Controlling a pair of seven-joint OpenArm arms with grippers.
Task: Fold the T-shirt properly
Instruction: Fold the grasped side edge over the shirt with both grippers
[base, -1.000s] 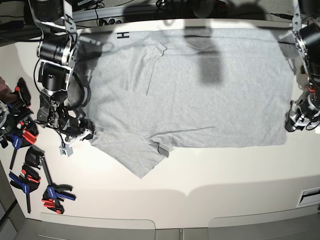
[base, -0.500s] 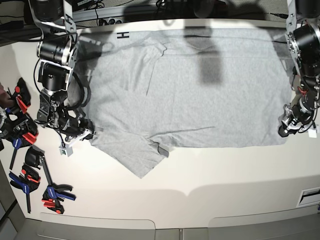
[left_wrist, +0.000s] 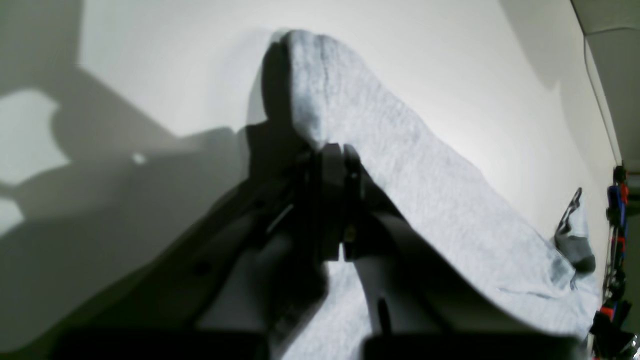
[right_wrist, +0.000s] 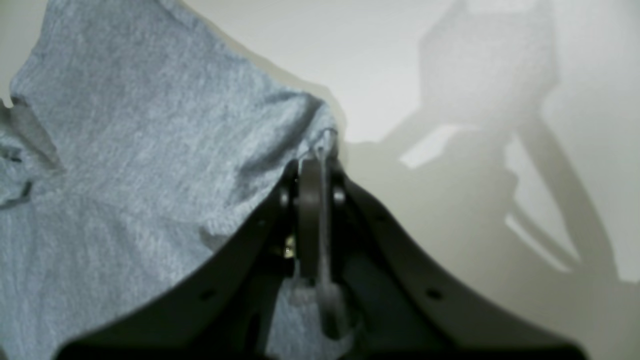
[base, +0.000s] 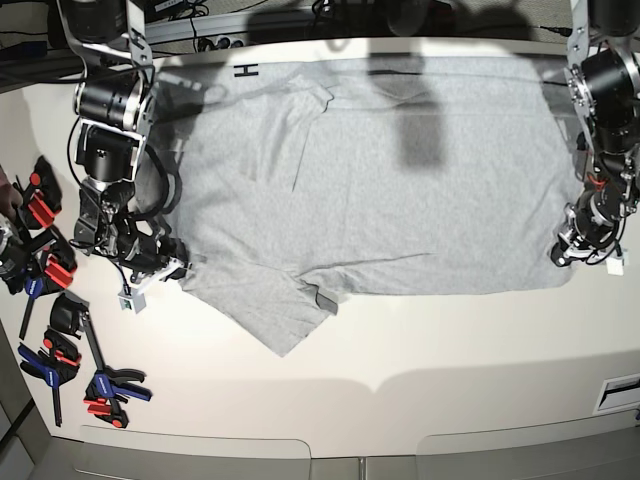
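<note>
The T-shirt (base: 380, 190) lies spread over the middle of the white table (base: 400, 350), light heather-grey and plain side up, though a dark shadow covers part of its chest and its top edge at 12 o'clock fades into shade; one sleeve juts toward 7 o'clock. At 3 o'clock the left gripper (base: 566, 252) is clenched on the T-shirt's hem corner, lifting a peak of cloth. At 9 o'clock the right gripper (base: 170, 268) is clamped on the shoulder edge, its fingertips blurred up close.

a grey t-shirt (base: 390, 180) lies spread flat across the far half of the white table (base: 420, 360), one sleeve pointing toward the near edge. the right gripper (base: 165, 268) meets its left-hand corner, the left gripper (base: 565, 252) its right-hand corner. spring clamps (base: 60, 340) sit by the table's left edge
</note>
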